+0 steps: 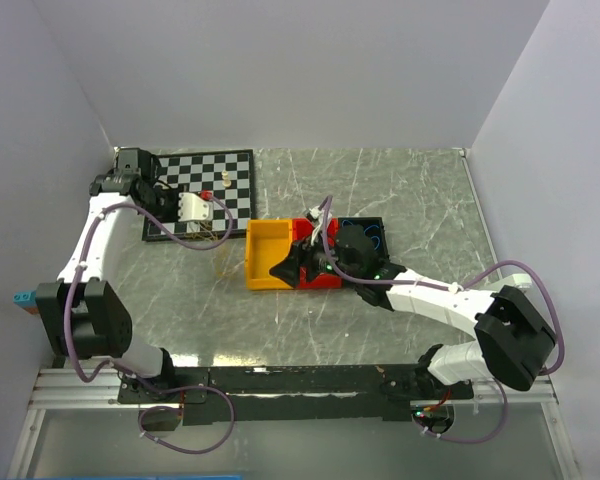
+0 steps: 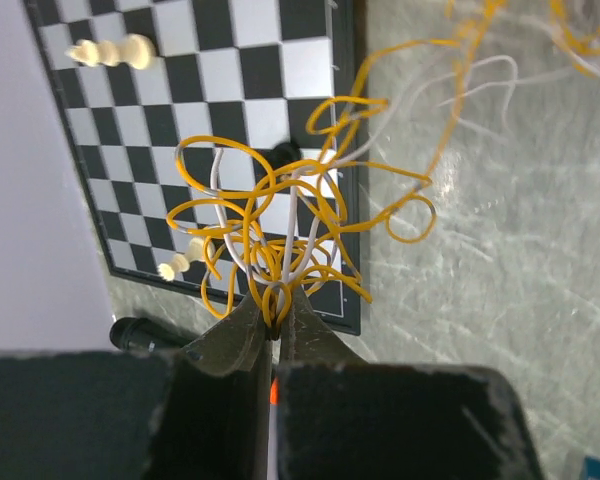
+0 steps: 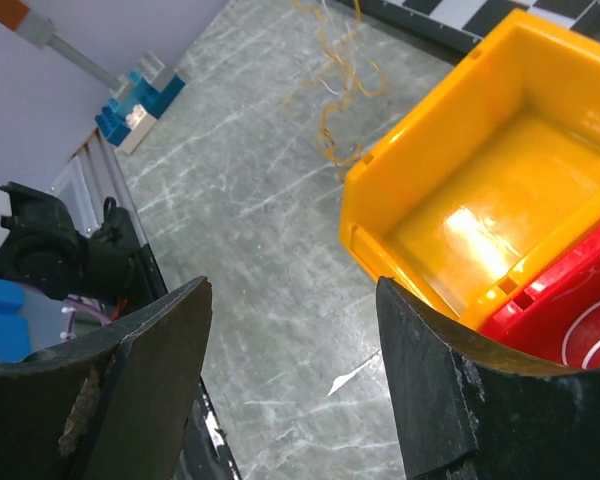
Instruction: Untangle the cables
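Nearest me, the right gripper [image 3: 292, 300] hangs low over the middle of the bench [image 3: 260, 200]. Its jaws are spread wide with nothing between them, over the near right corner of the yellow bin [image 3: 420, 130]. The bin looks bare inside, and a red bin [image 3: 570, 300] sits right against it on the right.

Beyond that corner, toward the far left of the bench, a few hair-fine yellow-tan strands dangle loose in the air. They belong to the cables [image 2: 280, 215], whose main knot is further out. It is a clump of yellow and white loops held over the near right corner of the chessboard [image 2: 160, 130]. The left gripper [image 2: 277, 325] has its jaws pinched fully together on the root of that clump, and the loops fan out from its tips. I cannot make out a blue strand in it. Pale chess pieces [image 2: 110, 50] lie on the board behind.

I judge this to be the start of the separating step, with one end anchored and the other arm free. The next move calls for bringing the right gripper across to the dangling strands and closing on one colour only, then drawing the arms apart slowly. The wires are springy and fine, so a pinch may slip or catch two strands.
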Controlling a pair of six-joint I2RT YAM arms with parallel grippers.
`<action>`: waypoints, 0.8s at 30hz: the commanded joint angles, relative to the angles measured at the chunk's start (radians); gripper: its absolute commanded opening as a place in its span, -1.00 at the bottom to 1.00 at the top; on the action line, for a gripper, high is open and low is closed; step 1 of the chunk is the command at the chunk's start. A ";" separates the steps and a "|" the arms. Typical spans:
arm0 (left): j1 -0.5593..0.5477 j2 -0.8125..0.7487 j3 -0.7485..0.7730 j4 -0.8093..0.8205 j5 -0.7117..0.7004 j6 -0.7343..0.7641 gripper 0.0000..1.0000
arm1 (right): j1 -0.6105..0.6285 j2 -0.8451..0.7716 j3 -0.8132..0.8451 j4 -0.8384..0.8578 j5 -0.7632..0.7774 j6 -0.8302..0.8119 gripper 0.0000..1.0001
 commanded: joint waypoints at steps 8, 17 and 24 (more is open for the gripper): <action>0.006 0.102 0.135 -0.156 -0.039 0.139 -0.99 | -0.029 -0.020 -0.017 0.114 -0.049 0.001 0.47; 0.012 0.144 0.167 -0.124 -0.011 0.123 -0.99 | -0.029 -0.041 -0.042 0.112 -0.042 -0.005 0.46; 0.016 0.233 0.270 -0.127 -0.022 0.082 -0.99 | -0.029 -0.047 -0.059 0.117 -0.043 0.001 0.45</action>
